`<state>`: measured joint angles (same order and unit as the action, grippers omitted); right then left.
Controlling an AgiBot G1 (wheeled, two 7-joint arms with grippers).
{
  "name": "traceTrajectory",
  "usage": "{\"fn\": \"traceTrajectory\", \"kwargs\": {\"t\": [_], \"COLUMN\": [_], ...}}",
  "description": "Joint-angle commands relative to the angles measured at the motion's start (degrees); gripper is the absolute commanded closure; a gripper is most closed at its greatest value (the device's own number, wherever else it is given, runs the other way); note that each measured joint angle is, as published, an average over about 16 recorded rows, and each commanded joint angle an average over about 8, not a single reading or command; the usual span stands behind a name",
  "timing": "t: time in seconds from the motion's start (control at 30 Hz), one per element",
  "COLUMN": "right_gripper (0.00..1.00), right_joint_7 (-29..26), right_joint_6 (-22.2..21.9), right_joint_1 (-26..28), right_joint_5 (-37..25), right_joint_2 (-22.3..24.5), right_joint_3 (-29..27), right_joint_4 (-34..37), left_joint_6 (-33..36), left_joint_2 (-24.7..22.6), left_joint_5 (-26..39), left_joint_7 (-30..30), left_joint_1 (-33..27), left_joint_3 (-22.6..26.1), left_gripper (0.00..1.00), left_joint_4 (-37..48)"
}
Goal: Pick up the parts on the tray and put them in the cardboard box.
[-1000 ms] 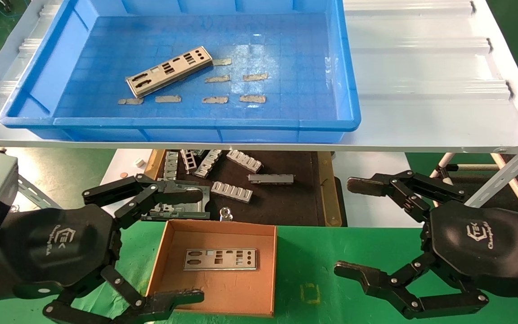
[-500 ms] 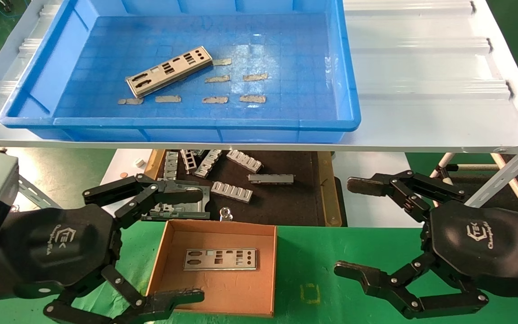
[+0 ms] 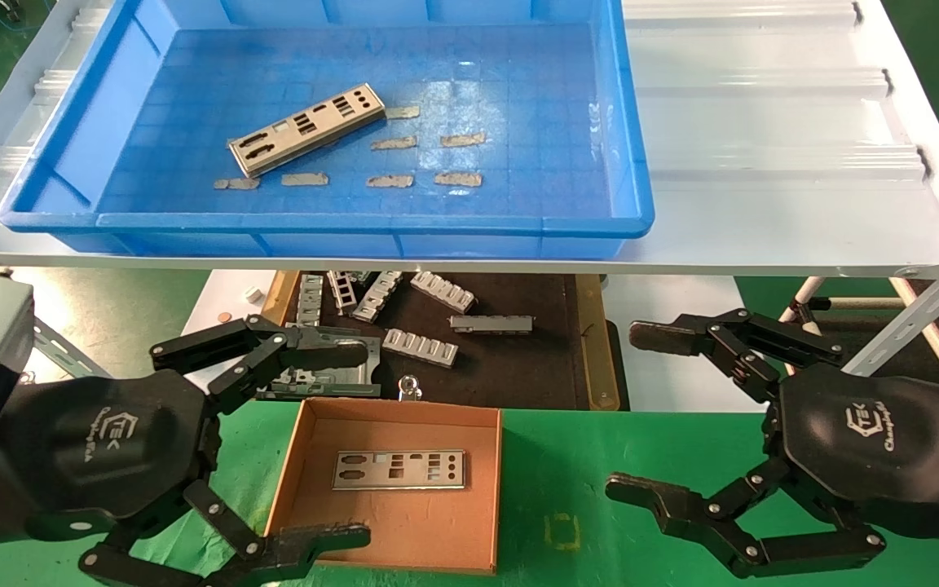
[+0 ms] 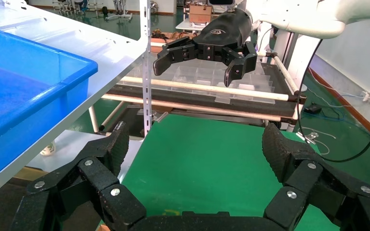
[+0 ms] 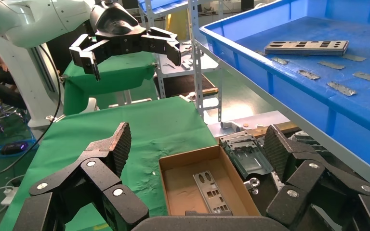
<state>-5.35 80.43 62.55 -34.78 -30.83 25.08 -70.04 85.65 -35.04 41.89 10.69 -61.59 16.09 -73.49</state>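
Note:
A stack of silver punched plates (image 3: 306, 129) lies at an angle on the floor of the blue tray (image 3: 632, 187) on the white shelf; it also shows in the right wrist view (image 5: 306, 47). Another plate (image 3: 398, 470) lies flat in the brown cardboard box (image 3: 290, 473) on the green table, also seen in the right wrist view (image 5: 212, 191). My left gripper (image 3: 355, 444) is open and empty at the box's left side. My right gripper (image 3: 637, 412) is open and empty to the right of the box.
Several tan strips (image 3: 460, 178) lie on the tray floor. Behind the box a dark mat (image 3: 518, 367) holds ribbed grey brackets (image 3: 420, 346) and a metal frame (image 3: 319, 379). The white shelf's edge (image 3: 681, 265) overhangs the mat. Shelf legs (image 3: 885, 334) stand at right.

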Motion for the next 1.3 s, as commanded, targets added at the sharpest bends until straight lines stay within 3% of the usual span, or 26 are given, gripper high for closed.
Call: {"fn": "traceTrajectory", "kwargs": {"t": [0.03, 1.3], "right_gripper": [0.00, 0.00], "right_joint_7": [0.0, 0.0], "right_joint_6": [0.0, 0.0], "right_joint_1": [0.0, 0.0], "right_joint_5": [0.0, 0.0], "right_joint_2": [0.0, 0.0], "right_joint_3": [0.0, 0.0], "right_joint_4": [0.0, 0.0], "left_joint_6": [0.0, 0.0], "left_joint_2": [0.0, 0.0], "left_joint_5": [0.0, 0.0], "left_joint_7": [0.0, 0.0], "left_joint_1": [0.0, 0.0], "left_joint_3": [0.0, 0.0], "left_gripper": [0.00, 0.00], "left_joint_4": [0.0, 0.0]}}
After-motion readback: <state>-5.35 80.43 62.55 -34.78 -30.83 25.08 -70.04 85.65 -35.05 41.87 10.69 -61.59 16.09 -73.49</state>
